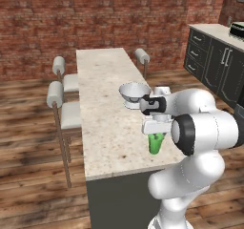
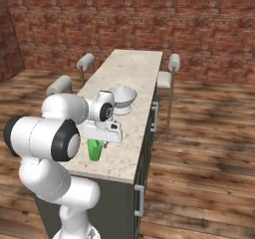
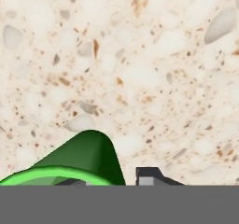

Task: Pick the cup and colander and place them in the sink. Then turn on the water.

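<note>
Pincer (image 1: 156,133) sits straight over the cup (image 1: 156,144), jaws drawn narrow about its rim; whether they grip it firmly I cannot tell. The cup stands on the worktop (image 1: 105,109) near its near end, by the edge closest to the robot. So the first pick looks to be in hand; next comes a straight lift, then carrying it to a sink. The colander (image 1: 134,93) sits just beyond the cup, apart from it, close enough to clip. Stools (image 1: 64,106) line the two long sides.
</note>
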Robot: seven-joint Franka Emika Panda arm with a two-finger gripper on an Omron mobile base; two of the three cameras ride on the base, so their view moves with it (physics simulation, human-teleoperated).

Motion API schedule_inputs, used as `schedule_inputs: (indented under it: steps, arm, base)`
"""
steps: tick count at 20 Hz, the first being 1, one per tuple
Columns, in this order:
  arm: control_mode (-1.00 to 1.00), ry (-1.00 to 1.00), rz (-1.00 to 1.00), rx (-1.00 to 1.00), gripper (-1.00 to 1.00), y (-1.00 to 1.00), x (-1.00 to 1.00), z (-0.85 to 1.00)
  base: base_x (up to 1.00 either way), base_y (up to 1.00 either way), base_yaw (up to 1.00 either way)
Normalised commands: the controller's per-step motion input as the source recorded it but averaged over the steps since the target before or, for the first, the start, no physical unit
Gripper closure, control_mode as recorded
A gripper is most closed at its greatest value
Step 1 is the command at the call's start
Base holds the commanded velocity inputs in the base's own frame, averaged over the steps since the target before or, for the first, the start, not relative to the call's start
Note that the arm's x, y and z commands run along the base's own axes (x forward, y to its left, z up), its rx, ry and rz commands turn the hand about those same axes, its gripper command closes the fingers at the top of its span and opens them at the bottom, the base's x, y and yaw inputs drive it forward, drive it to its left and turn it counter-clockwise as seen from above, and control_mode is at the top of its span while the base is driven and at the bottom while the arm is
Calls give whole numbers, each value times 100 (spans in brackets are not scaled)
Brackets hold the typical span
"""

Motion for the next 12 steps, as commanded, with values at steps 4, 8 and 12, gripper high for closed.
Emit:
schedule_inputs:
  steps: [4, 8, 12]
  arm:
    - [-100, 0, 0, 0, 100, 0, 0, 0]
    - [-100, 0, 0, 0, 100, 0, 0, 0]
    - [-100, 0, 0, 0, 100, 0, -7, 18]
  base:
    - [0, 0, 0]
    - [0, 0, 0]
    - [0, 0, 0]
